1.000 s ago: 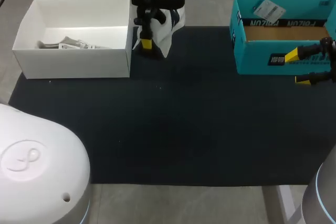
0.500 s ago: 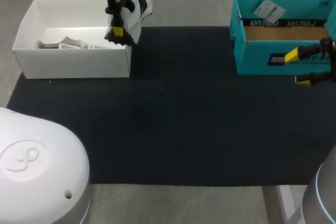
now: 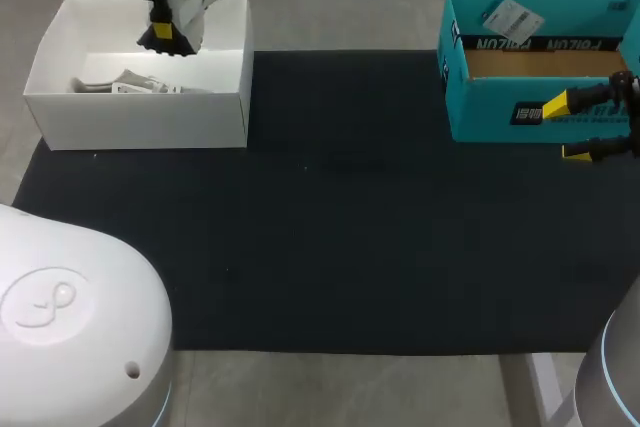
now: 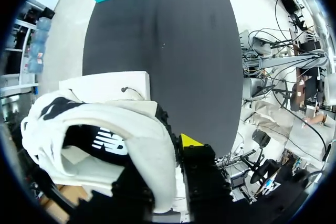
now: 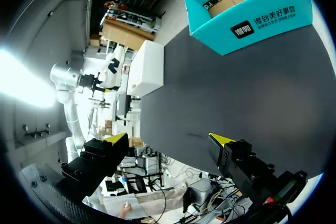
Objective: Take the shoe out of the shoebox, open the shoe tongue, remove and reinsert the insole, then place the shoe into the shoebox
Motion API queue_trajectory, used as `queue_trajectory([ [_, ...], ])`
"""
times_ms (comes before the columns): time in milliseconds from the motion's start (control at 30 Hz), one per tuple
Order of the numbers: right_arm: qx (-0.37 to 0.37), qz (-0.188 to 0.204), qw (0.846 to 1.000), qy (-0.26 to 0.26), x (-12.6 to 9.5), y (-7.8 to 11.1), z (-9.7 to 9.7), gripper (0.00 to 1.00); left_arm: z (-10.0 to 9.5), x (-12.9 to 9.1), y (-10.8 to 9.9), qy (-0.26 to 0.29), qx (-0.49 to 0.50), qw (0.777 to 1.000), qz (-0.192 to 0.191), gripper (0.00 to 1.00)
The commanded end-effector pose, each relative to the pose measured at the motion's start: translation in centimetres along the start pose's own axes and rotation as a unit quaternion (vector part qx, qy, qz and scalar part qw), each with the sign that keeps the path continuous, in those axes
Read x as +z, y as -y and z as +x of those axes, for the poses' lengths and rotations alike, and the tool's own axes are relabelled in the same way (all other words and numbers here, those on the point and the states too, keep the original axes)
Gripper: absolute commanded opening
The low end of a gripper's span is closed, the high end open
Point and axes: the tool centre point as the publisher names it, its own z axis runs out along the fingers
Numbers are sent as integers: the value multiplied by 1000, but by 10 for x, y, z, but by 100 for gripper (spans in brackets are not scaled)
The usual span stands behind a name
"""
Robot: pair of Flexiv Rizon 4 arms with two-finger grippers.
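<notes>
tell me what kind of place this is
Likely a robot test bench: a black mat, the left gripper holding a white shoe over a white box, the right gripper open by a teal box.

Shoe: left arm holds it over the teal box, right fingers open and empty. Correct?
Not quite. The left gripper holds the shoe over the white box, not the teal box, as the head view shows. The right gripper is open and empty, as you said.
</notes>
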Motion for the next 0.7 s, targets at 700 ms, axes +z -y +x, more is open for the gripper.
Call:
queue_trajectory([
  [700,1,0,1000,1,0,1,0,100,-81,41,-125,-25,28,999,-32,0],
])
